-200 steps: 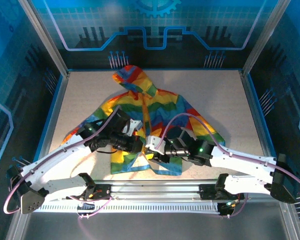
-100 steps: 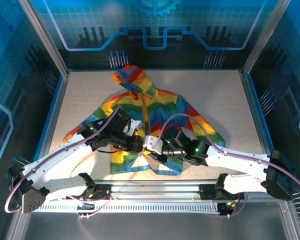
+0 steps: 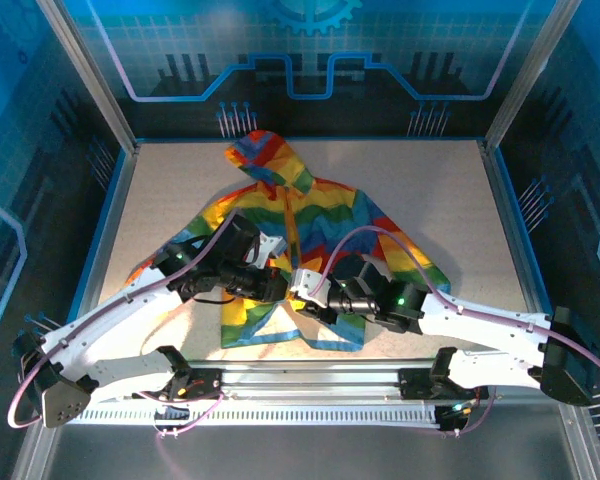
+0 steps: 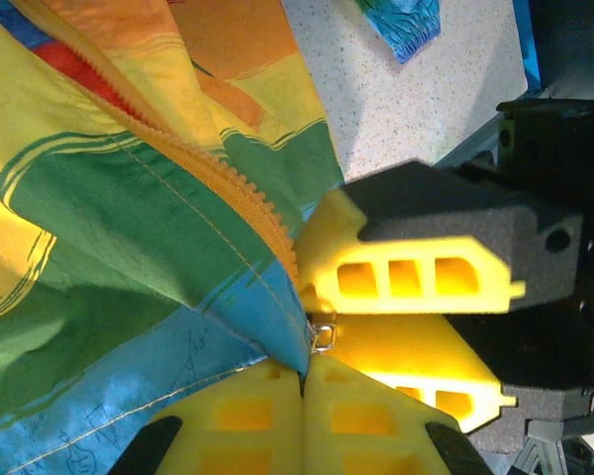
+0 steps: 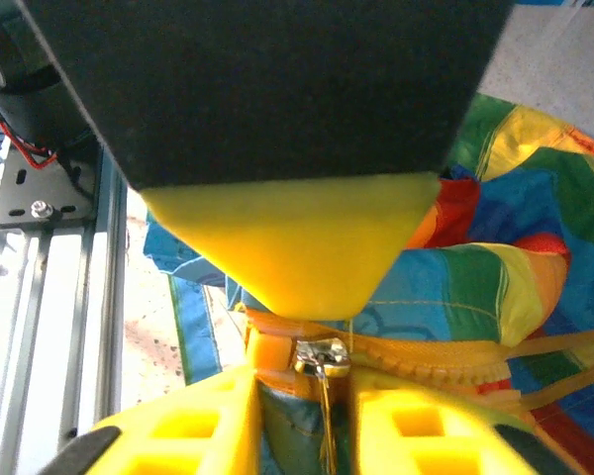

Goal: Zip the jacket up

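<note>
**Lying flat, pinched at the hem**

Jacket (image 3: 320, 215), rainbow-striped, spread on the speckled counter (image 3: 180, 180), hood toward the far edge, hem toward the arms. Orange zipper (image 4: 218, 188) parted at the hem; metal slider (image 5: 322, 356) at its lower end. Left tool (image 4: 302, 381): closed tight on the blue hem edge beside the zipper. Right tool (image 5: 307, 381): partly open, fingers either side of the slider. Tools close together.

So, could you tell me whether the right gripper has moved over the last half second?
Yes, slightly: the right gripper, at the jacket's zipper, shifted rightward toward the table's right edge.
</note>
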